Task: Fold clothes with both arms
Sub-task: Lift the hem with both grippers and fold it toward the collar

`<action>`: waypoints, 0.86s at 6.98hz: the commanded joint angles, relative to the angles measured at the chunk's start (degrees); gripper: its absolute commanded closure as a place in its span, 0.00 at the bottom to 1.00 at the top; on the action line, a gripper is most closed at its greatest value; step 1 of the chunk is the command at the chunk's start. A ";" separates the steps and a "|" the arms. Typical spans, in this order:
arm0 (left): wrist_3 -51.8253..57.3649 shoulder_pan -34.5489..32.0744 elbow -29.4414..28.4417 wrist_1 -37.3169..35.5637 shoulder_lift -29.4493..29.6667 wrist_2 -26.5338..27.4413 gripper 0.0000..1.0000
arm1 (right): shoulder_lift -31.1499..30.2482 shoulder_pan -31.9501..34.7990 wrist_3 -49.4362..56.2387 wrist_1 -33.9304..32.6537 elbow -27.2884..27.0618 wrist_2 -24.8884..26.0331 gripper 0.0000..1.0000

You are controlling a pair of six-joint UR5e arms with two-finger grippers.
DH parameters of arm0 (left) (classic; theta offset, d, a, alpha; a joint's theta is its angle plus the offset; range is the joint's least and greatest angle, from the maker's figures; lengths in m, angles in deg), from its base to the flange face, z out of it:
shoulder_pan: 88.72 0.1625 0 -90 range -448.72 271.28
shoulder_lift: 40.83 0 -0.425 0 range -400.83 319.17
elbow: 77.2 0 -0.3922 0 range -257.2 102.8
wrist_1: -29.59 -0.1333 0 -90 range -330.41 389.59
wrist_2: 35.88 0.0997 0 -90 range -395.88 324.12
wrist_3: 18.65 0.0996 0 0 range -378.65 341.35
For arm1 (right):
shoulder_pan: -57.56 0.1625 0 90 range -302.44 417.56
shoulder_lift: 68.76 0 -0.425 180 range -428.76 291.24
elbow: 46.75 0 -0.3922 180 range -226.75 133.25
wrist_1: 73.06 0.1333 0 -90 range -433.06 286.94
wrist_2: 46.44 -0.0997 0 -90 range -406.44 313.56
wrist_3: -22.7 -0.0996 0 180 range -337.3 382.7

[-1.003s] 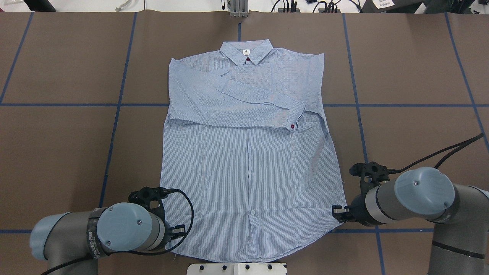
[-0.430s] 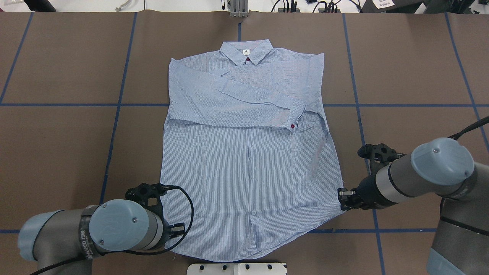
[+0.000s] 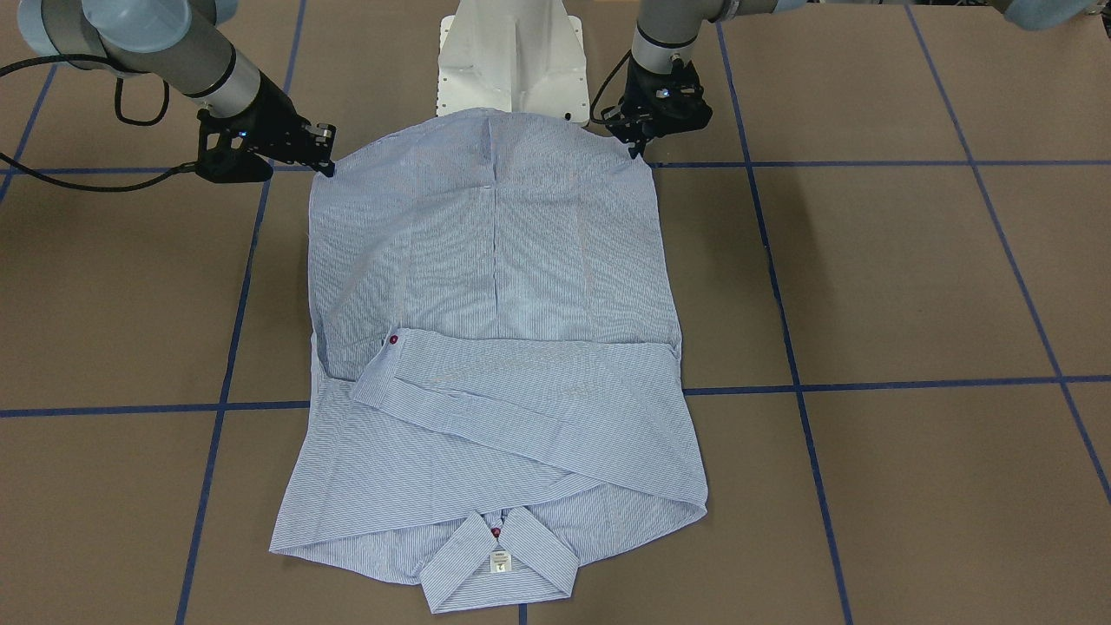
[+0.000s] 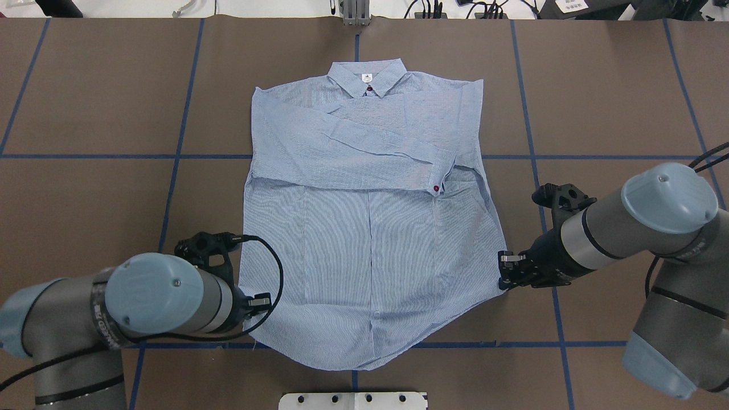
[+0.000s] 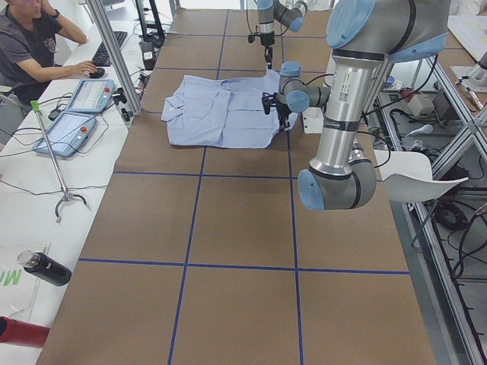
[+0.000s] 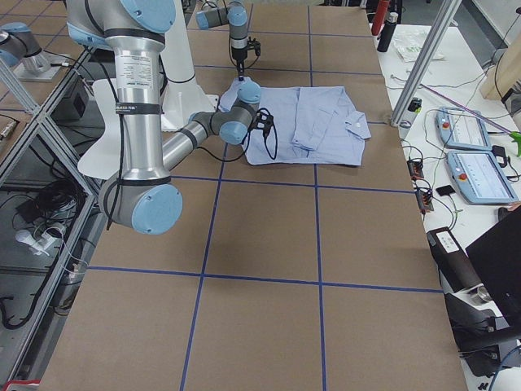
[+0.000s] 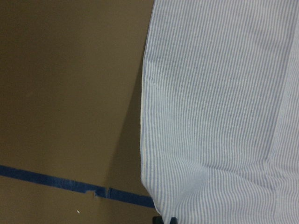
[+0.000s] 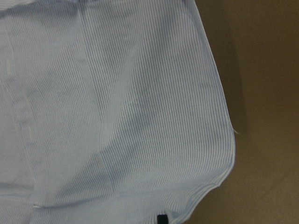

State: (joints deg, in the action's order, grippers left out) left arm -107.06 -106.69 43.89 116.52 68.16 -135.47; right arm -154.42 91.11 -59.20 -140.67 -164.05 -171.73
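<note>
Left gripper (image 4: 257, 302) is clamped on one hem corner of the shirt (image 4: 364, 245), and right gripper (image 4: 504, 272) on the other. The wrist views cut off nearly all of each fingertip. The shirt lies mid-counter (image 4: 85, 199), sleeves crossed over the chest. Both forearms sit low, angled inward.
</note>
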 commanded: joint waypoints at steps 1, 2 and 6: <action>8.92 -8.01 -0.33 -1.15 2.97 -1.03 1.00 | 4.00 4.83 0.16 -0.24 2.77 -0.39 1.00; 11.66 -10.48 -0.94 -1.07 3.42 -2.00 1.00 | 5.58 7.90 0.24 -0.15 3.73 -2.21 1.00; 21.41 -20.24 -10.94 -0.72 10.70 -2.19 1.00 | 19.36 21.97 1.12 0.02 17.94 -7.15 1.00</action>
State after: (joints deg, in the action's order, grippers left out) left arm -88.75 -123.97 35.85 115.60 77.00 -137.63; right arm -139.15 109.73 -58.48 -140.79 -150.99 -178.24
